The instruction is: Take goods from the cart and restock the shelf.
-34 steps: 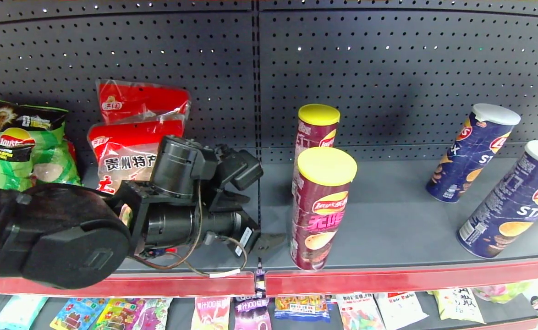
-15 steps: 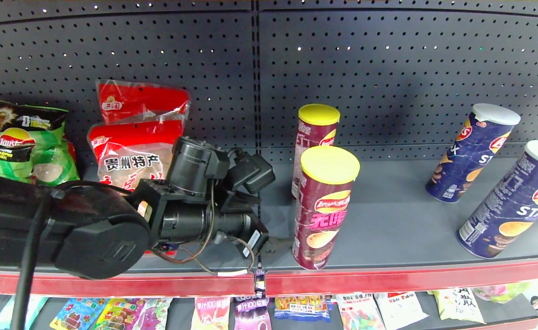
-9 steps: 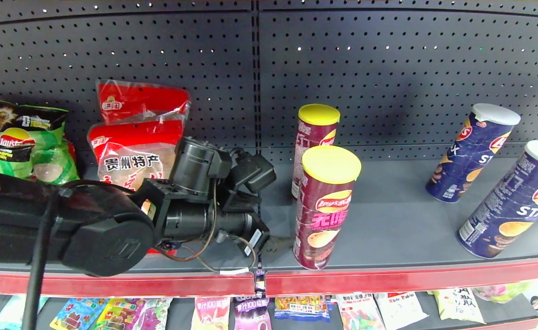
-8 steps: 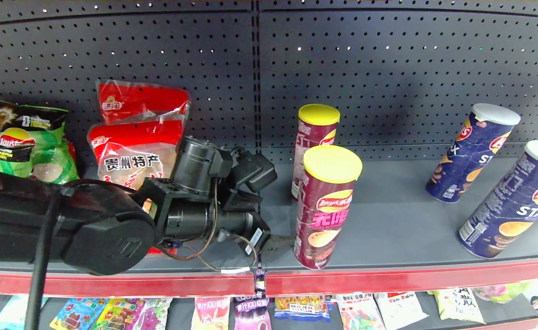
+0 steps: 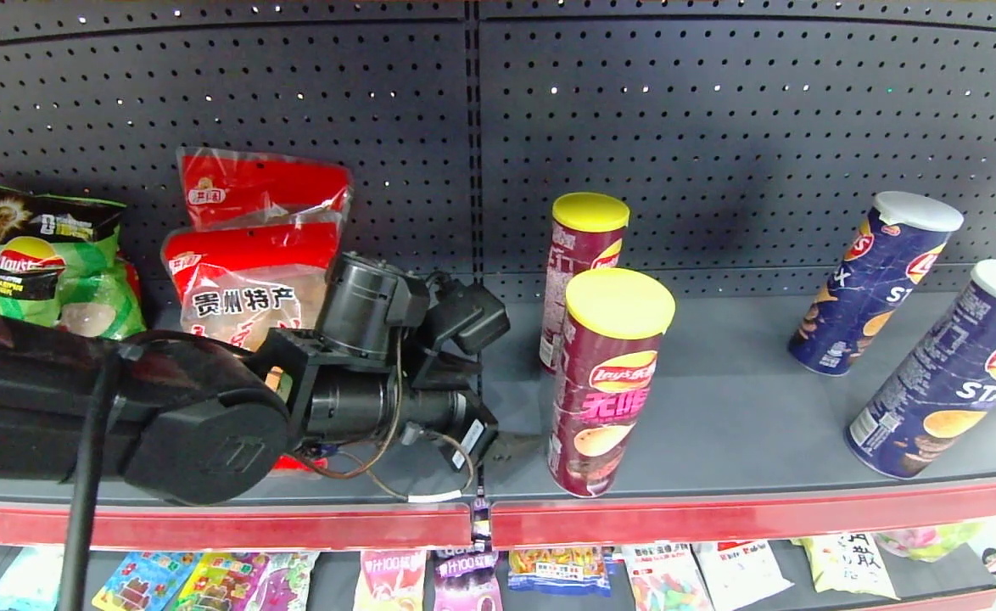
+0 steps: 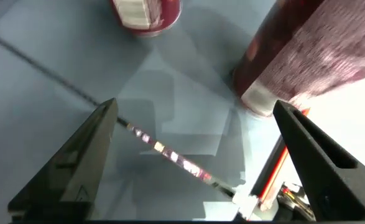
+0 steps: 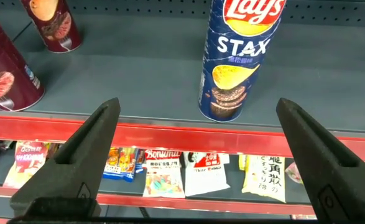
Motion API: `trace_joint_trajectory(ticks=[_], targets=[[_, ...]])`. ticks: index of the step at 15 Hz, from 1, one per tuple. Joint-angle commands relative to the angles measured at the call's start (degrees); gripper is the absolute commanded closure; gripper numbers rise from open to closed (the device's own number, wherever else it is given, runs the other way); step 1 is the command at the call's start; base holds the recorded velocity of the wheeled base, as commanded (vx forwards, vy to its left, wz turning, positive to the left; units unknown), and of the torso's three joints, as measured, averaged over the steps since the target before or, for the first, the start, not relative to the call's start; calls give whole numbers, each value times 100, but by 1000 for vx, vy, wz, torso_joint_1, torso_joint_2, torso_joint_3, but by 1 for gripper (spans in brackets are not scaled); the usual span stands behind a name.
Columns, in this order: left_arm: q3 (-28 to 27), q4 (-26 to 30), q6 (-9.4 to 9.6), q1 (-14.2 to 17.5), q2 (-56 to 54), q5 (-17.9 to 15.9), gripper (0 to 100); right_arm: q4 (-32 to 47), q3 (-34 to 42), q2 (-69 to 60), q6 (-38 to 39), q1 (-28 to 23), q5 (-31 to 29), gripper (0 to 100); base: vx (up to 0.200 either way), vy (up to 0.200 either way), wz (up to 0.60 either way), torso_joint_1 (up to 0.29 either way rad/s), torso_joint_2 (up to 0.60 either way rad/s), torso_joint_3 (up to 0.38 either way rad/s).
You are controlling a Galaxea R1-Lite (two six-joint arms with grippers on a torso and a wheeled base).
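On the grey shelf point(image 5: 719, 424) stand two maroon chip cans with yellow lids, the front can point(image 5: 608, 382) near the red front lip and the rear can point(image 5: 583, 255) behind it. My left gripper point(image 5: 511, 445) is low over the shelf, just left of the front can's base. In the left wrist view this gripper point(image 6: 194, 104) is open with bare shelf between its fingers; the front can point(image 6: 306, 50) stands just outside one fingertip and the rear can point(image 6: 146, 14) farther off. My right gripper point(image 7: 198, 102) is open and empty in front of the shelf lip, facing a blue can point(image 7: 241, 56).
Two blue cans point(image 5: 875, 284) point(image 5: 948, 382) lean at the shelf's right. Red bags point(image 5: 252, 255) and green chip bags point(image 5: 48, 263) stand at the left, behind my left arm. Bare shelf lies between the maroon and blue cans. Small packets point(image 5: 549, 568) lie on a lower shelf below the lip.
My left arm has slid to the right along the shelf. The front maroon can has shifted a little to the right with it. The other cans have stayed put.
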Motion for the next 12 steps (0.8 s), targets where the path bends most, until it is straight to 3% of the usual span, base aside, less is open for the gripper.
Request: trace_joint_trajectory(ticks=[1,3,5,6,8,9,11,12], targets=[[493,-12,-1,293,-562,27,0,-3,72,-8,-1,3,3,0,0,0,0,0,0,0],[1135,14,-45,908,-1670,168,0,-3,186,-52,-1,3,3,0,0,0,0,0,0,0],[1812,243,-335,1822,-3260,326,0,-3,423,-228,-10,21,12,0,0,0,0,0,0,0],[1961,463,-458,2086,-3779,335,0,-3,511,-298,-19,21,12,0,0,0,0,0,0,0],[2119,1860,-836,3000,-5651,353,0,6,696,-588,-28,21,-6,0,0,0,0,0,0,0],[2084,2730,-1144,3369,-6477,344,0,6,757,-712,-36,21,-23,0,0,0,0,0,0,0],[2084,4321,-1566,3536,-7892,370,0,6,907,-870,-54,-32,-76,0,0,0,0,0,0,0],[2119,4989,-1583,3545,-8437,440,0,14,959,-922,-54,-94,-102,0,0,0,0,0,0,0]])
